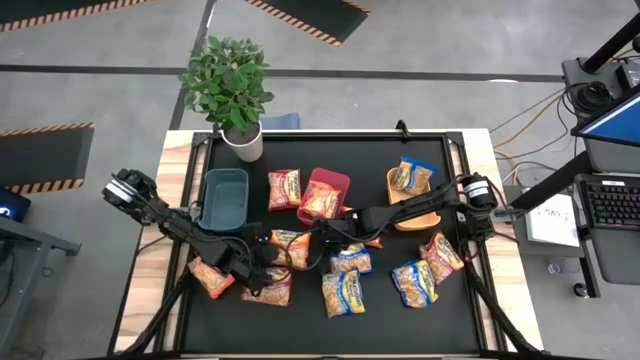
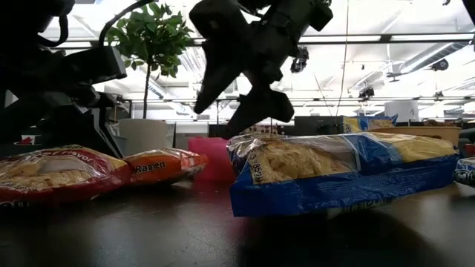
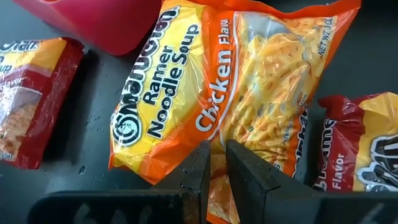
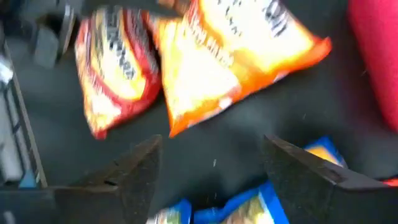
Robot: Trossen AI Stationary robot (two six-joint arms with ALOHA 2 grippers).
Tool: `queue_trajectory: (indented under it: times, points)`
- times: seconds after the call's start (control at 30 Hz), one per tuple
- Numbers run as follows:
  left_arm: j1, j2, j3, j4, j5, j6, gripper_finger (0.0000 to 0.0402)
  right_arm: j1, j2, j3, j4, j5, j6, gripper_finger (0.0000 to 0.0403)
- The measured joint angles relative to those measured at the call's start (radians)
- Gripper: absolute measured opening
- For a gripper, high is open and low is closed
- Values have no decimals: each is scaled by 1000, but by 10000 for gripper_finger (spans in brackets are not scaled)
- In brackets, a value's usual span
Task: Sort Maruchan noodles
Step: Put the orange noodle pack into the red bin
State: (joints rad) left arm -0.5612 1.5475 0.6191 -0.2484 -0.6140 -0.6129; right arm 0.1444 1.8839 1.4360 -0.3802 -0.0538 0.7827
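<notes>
One orange packet (image 3: 230,93) is lying on the black tabletop (image 1: 300,325) beside the red bin (image 1: 325,192); my left fingers (image 3: 208,177) are hovering nearly closed above it, while my right fingers (image 4: 208,174) are hanging spread, empty, above a blue packet (image 1: 352,259).

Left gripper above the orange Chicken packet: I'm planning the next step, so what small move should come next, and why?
Probably open. The left gripper is nearly closed above the orange Chicken packet, which lies on the black mat beside the red bin, so opening it makes room to grip the packet.
</notes>
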Motion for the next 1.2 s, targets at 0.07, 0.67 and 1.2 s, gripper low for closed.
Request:
queue_trajectory:
  times: [0.07, 0.67, 1.2]
  points:
    - [-6, 0, -3, -4, -7, -9, 40, 0, 0, -1, 6, 35, 5, 288]
    - [-72, 2, -72, 52, -104, -156, 40, 18, 2, -116, 260, 114, 91, 327]
    - [-110, -15, -25, 96, -137, -12, 40, 22, 48, -130, 289, 140, 54, 325]
